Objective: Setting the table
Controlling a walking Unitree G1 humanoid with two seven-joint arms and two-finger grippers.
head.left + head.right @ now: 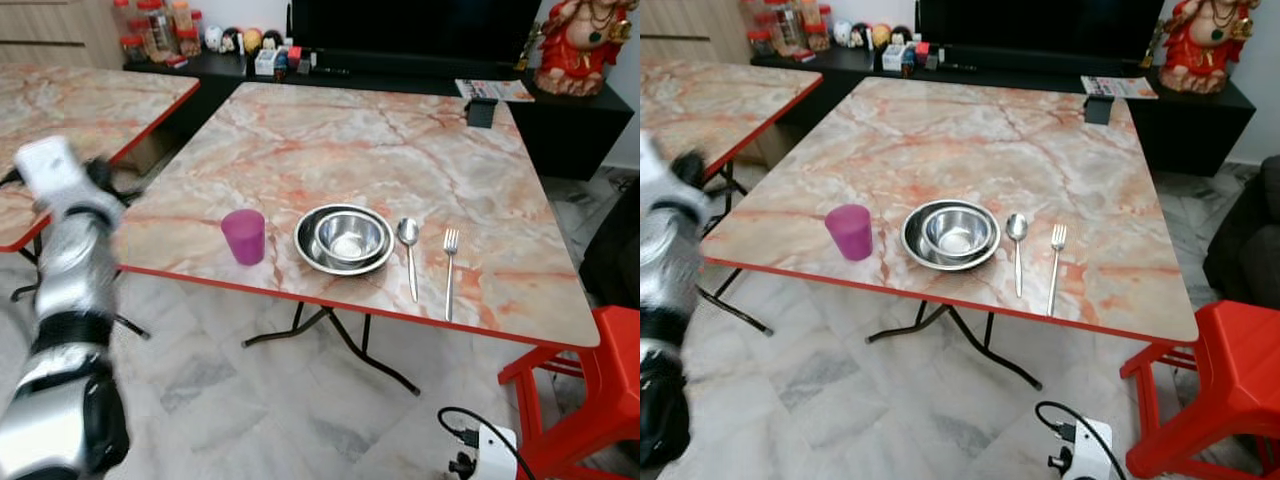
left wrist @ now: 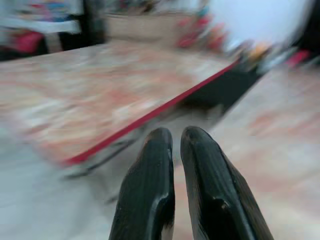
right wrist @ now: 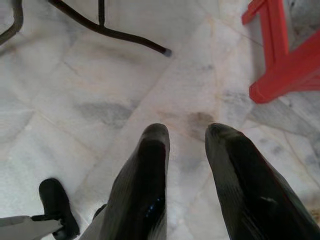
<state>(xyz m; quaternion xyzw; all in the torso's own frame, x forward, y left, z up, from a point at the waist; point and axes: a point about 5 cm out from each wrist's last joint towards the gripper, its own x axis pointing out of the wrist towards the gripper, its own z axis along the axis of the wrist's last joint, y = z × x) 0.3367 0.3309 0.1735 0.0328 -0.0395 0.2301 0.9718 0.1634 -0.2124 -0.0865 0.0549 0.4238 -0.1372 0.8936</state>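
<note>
The left gripper (image 2: 175,137) has its two black fingers (image 2: 150,190) pressed nearly together with only a thin slit between them and nothing held; it points toward the red edge of a marble-patterned table, and its view is blurred. The silver left arm (image 1: 65,300) is raised beside the near left corner of the main table (image 1: 400,150). The right gripper (image 3: 187,132) hangs low over the pale marble floor (image 3: 75,100), its fingers (image 3: 137,185) spread apart with bare floor showing in the gap, empty; a black table foot (image 3: 150,46) and the leg of a red stool (image 3: 280,65) lie beyond it. On the main table, near its front edge, the setting lies in a row: a purple cup (image 1: 244,236) stands upright at the left, just beside it a steel plate (image 1: 310,252) carries a steel bowl (image 1: 350,237) nested inside, then a spoon (image 1: 409,253) and a fork (image 1: 450,268) lie side by side, apart from each other, handles toward the front edge. A small dark object (image 1: 481,112) stands at the far right of the tabletop. A second marble table (image 1: 80,110) stands to the left, and a white part of the right gripper with a black cable hangs above the floor near the stool.
</note>
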